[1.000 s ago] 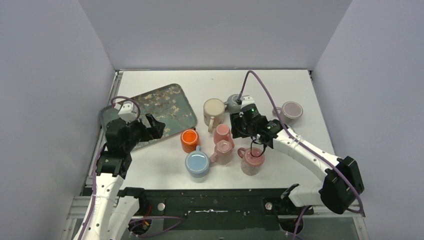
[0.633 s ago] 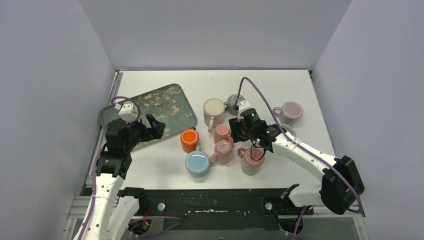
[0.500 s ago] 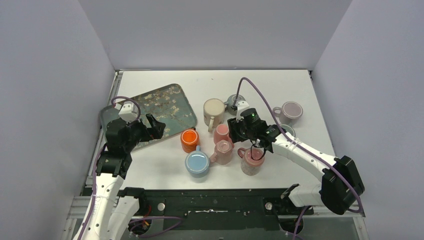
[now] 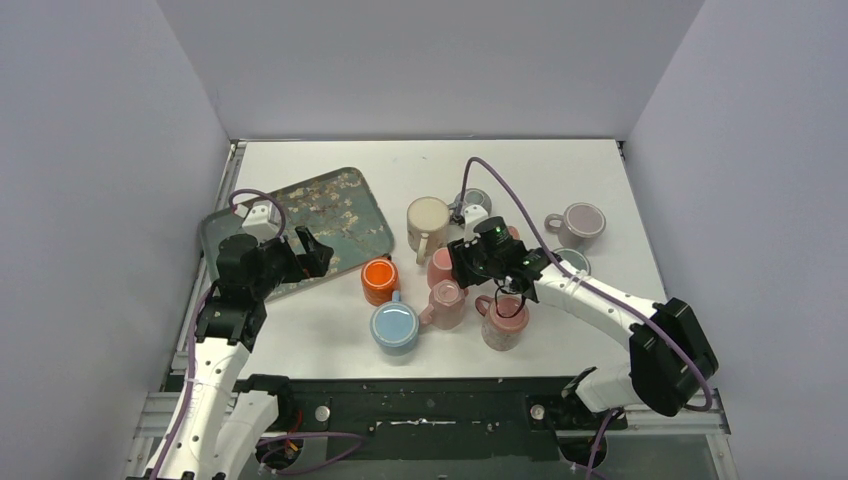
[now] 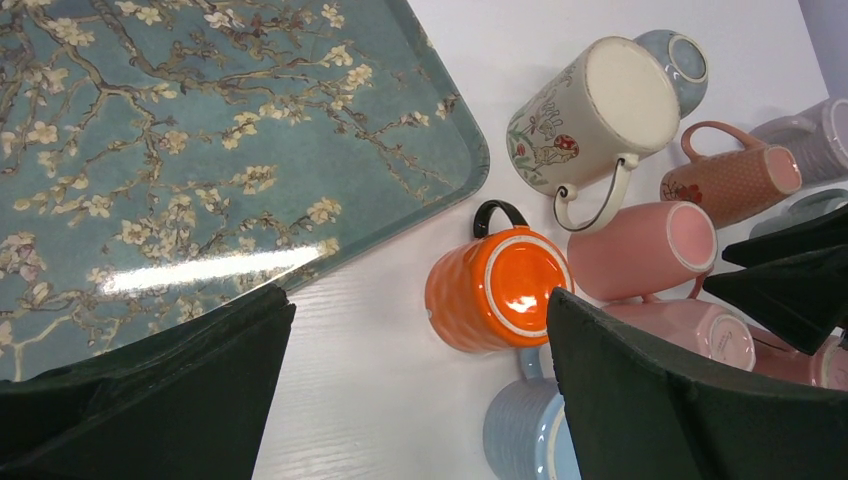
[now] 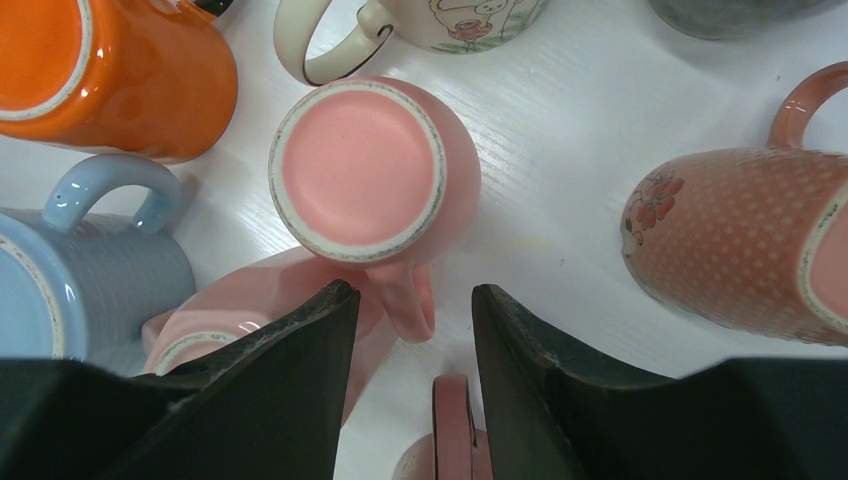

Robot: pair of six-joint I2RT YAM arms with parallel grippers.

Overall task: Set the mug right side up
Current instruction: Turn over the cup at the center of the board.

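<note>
I have the right gripper (image 6: 412,300) partly open and holding nothing. The pink mug (image 6: 360,165) stands base-up on the white table (image 6: 560,190), in the upper middle of the wrist frame, just above the fingertips. Its handle (image 6: 412,300) points down the frame into the gap between the two fingers (image 6: 300,380). I cannot tell whether either one touches it.

From overhead, the right gripper (image 4: 462,262) sits at the right edge of that pink mug (image 4: 441,265), in the middle of the cluster. An orange mug (image 6: 110,70) lies at the upper left of the wrist frame, a blue mug (image 6: 60,290) at the left edge, and a dotted mug (image 6: 740,250) standing base-up at the right.

My left gripper (image 5: 420,305) is wide open and also empty, hanging over the corner of the flowered tray (image 5: 150,150), with the orange mug between its fingertips in its own view.
</note>
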